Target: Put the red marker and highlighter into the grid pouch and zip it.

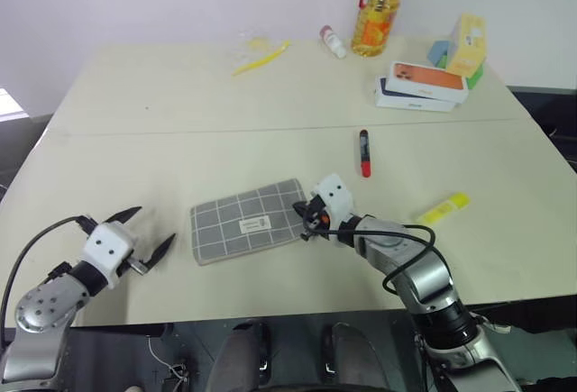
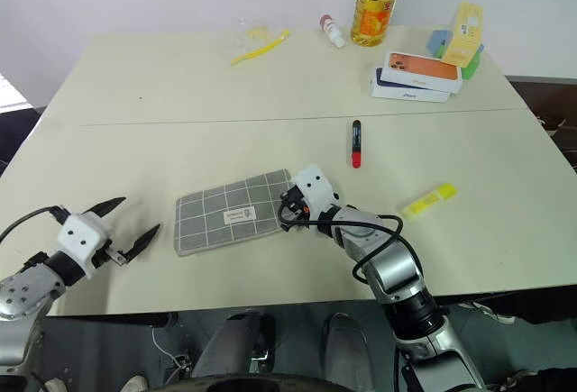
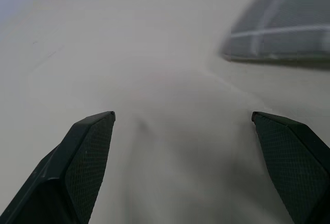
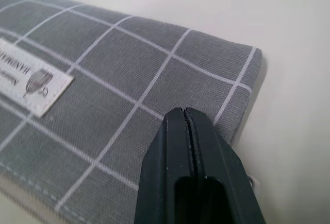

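The grid pouch [image 1: 248,221] lies flat on the table near the front, its white label [image 4: 36,84] facing up. My right gripper [image 1: 305,216] is shut, its fingertips [image 4: 184,113] pressed together low over the pouch's right end; I see nothing caught between them. To the left of the pouch, and apart from it, my left gripper [image 1: 153,228] stands wide open and empty just above the table. The red marker [image 1: 364,153] lies behind the right gripper. The yellow highlighter [image 1: 443,208] lies further right on the table.
Along the back of the table are an oil bottle [image 1: 380,4], a small white bottle with a red cap [image 1: 333,41], a long yellow stick [image 1: 261,57], stacked phone boxes [image 1: 422,86] and a yellow carton [image 1: 467,45].
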Available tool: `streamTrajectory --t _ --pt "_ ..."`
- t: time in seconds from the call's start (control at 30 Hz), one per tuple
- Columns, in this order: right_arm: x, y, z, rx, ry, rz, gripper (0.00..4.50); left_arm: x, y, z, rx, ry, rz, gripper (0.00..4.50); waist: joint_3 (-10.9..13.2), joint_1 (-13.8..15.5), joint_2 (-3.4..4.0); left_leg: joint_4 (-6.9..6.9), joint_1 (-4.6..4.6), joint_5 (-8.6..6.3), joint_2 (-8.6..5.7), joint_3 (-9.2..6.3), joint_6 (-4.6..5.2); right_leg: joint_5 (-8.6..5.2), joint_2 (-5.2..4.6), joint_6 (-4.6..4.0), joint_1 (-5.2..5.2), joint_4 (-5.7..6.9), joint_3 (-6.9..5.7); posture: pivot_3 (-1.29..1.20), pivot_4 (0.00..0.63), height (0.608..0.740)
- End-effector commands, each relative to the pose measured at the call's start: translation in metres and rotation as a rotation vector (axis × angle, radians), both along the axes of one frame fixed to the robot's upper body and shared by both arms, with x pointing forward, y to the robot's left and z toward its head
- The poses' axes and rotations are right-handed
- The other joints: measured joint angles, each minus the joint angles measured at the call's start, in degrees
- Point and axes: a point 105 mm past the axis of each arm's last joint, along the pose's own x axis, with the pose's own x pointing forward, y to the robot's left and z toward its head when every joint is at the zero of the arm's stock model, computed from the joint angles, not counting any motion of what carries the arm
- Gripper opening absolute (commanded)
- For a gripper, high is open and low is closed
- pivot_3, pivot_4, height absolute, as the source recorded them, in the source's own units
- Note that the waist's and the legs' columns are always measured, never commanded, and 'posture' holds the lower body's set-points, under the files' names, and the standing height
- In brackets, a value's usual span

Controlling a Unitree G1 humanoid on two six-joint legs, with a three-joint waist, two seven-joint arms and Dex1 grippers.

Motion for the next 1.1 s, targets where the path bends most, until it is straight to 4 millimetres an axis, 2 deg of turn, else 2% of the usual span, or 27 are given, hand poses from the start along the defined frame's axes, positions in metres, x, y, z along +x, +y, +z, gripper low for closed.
streamTrajectory --t 0.03,0.13,0.33,0.43,0.47,0.5,0.53,0.67,0.8,0.9,0.93,1.0,1.1 --pt "0.002 -0.007 -0.013 -0.021 0.056 -0.041 0.04 -0.01 -0.02 0.002 0.117 -0.019 -0.199 4.5 0.0 0.01 0.0 0.0 0.0 -0.01 0.0 0.0 -0.01 0.0 0.0 -0.02 0.0 -0.01 0.0 0.0 0.15 0.74" --pt "0.003 -0.006 -0.013 -0.023 0.054 -0.038 0.04 -0.015 -0.034 0.001 0.228 -0.048 -0.363 4.5 -0.04 -0.05 0.04 -0.03 0.02 -0.01 0.0 0.01 -0.03 0.01 0.0 -0.03 -0.01 -0.01 0.01 0.0 0.15 0.74" --pt "0.003 -0.004 -0.014 -0.031 0.049 -0.032 0.04 -0.005 -0.062 0.006 0.244 -0.136 -0.521 4.5 -0.07 -0.06 0.08 -0.05 0.03 0.06 0.0 0.02 0.1 0.04 0.01 -0.01 0.0 -0.01 0.0 0.0 0.15 0.74" --pt "0.005 -0.006 -0.012 -0.034 0.042 -0.045 0.0 -0.004 -0.075 0.011 0.24 -0.194 -0.609 3.69 -0.07 -0.08 0.08 -0.05 0.04 0.08 0.0 0.02 0.12 0.11 0.04 0.11 0.01 0.02 -0.02 0.0 0.15 0.74" --pt "0.005 -0.007 -0.012 -0.038 0.04 -0.049 0.0 -0.003 -0.076 0.011 0.241 -0.201 -0.621 3.05 -0.07 -0.11 0.08 -0.05 0.04 0.08 0.0 0.03 0.12 0.12 0.05 0.14 0.01 0.02 -0.02 0.0 0.15 0.74" --pt "0.006 -0.008 -0.012 -0.041 0.037 -0.051 0.0 -0.002 -0.077 0.011 0.232 -0.204 -0.628 2.82 -0.07 -0.13 0.09 -0.05 0.04 0.08 0.0 0.03 0.12 0.13 0.05 0.15 0.01 0.01 -0.03 0.0 0.15 0.74" --pt "0.006 -0.008 -0.012 -0.041 0.035 -0.053 0.0 -0.001 -0.078 0.01 0.231 -0.209 -0.637 2.18 -0.07 -0.12 0.09 -0.04 0.04 0.09 0.0 0.03 0.12 0.14 0.05 0.16 0.01 0.02 -0.03 0.0 0.15 0.74" --pt "0.005 -0.007 -0.009 -0.028 0.023 -0.051 0.0 0.003 -0.081 0.009 0.226 -0.221 -0.656 0.08 -0.07 -0.03 0.08 -0.03 0.04 0.09 0.0 0.03 0.13 0.14 0.08 0.18 0.03 0.02 -0.09 0.0 0.15 0.74" --pt "0.009 -0.01 0.005 -0.023 -0.058 -0.056 0.0 0.018 -0.083 0.017 0.134 -0.227 -0.576 0.08 -0.06 0.17 0.09 -0.01 0.04 0.1 -0.01 0.03 0.14 0.15 0.11 0.2 0.05 0.03 -0.16 0.0 0.15 0.74" --pt "0.017 -0.022 0.03 0.018 -0.148 -0.067 0.0 0.032 -0.085 0.032 -0.048 -0.211 -0.454 0.08 -0.02 0.42 0.07 0.07 0.01 0.1 -0.02 0.02 0.16 0.16 0.26 0.22 0.09 0.04 -0.19 0.0 0.15 0.74" --pt "0.018 -0.027 0.038 0.037 -0.158 -0.064 0.25 0.035 -0.087 0.035 -0.097 -0.201 -0.426 0.03 -0.01 0.36 0.04 0.1 0.0 0.09 -0.02 0.02 0.17 0.16 0.26 0.22 0.11 0.05 -0.19 0.0 0.15 0.74" --pt "0.03 -0.053 0.056 -0.001 -0.228 -0.134 0.8 0.041 -0.091 0.039 -0.199 -0.165 -0.36 0.0 0.03 0.32 0.09 0.12 -0.03 0.09 -0.01 0.03 0.18 0.17 0.31 0.24 0.27 0.09 -0.18 0.0 0.15 0.74" --pt "0.042 -0.082 0.075 -0.035 -0.295 -0.227 2.31 0.049 -0.094 0.04 -0.284 -0.128 -0.283 0.0 0.03 0.27 0.08 0.12 -0.05 0.11 0.0 0.03 0.16 0.18 0.36 0.27 0.26 0.12 -0.18 0.0 0.15 0.74"
